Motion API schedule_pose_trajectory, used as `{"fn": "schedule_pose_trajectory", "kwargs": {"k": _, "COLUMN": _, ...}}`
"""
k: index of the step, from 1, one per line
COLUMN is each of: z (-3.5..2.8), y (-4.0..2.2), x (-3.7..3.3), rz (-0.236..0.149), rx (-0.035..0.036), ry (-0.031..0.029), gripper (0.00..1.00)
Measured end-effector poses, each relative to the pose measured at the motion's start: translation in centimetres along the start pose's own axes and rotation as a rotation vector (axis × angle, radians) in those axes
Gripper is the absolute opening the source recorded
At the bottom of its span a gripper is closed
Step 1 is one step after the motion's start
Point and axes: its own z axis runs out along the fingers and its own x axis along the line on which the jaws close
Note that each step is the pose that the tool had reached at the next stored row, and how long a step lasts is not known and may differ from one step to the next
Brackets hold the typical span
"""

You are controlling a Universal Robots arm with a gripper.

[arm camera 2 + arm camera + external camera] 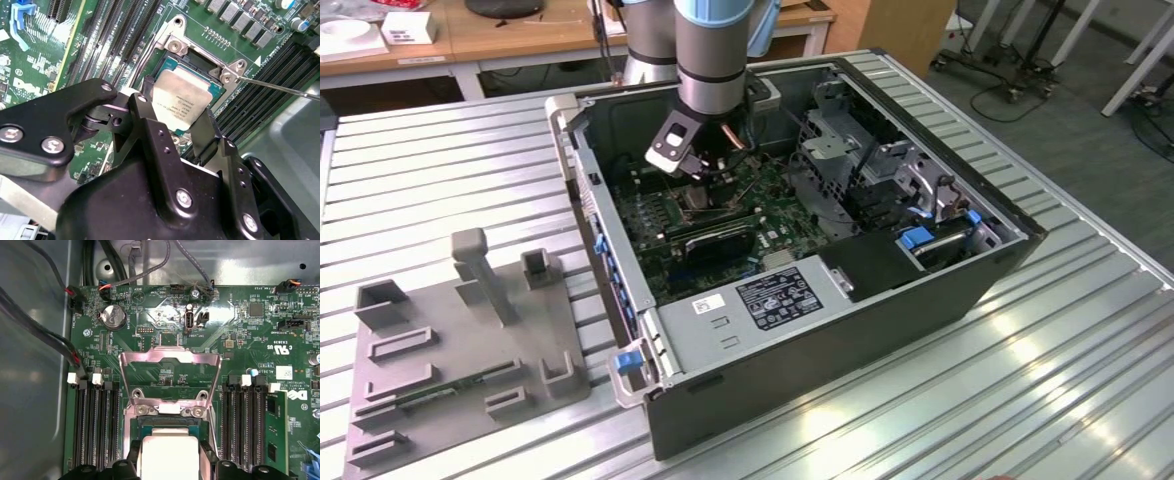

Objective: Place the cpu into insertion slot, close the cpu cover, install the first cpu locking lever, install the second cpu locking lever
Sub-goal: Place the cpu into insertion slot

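My gripper (703,178) reaches down into the open computer case over the green motherboard (654,215). In both wrist views the cpu (182,97) (169,456), a small square chip with a silvery top, sits between my two black fingers (145,120), which press on opposite edges. It is at the insertion slot (171,63) (167,422), whose black edge shows around the chip; I cannot tell whether it is fully seated. The cpu cover (170,359), a silvery frame, stands tilted open behind the slot. A thin locking lever (280,89) juts out beside the slot's corner.
Long black memory slots (97,425) (245,420) flank the socket on both sides. Cables (45,335) run along the case wall. A drive cage (854,160) and power supply (761,300) crowd the case. A grey fixture (460,340) lies on the table at the exterior view's left.
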Motion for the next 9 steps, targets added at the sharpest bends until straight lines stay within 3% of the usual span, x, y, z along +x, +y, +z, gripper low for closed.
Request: {"fn": "schedule_pose_trajectory", "kwargs": {"k": 9, "z": 0.12, "y": 0.01, "x": -0.01, "rz": 0.017, "rx": -0.0011, "ry": -0.0007, "gripper": 0.54}}
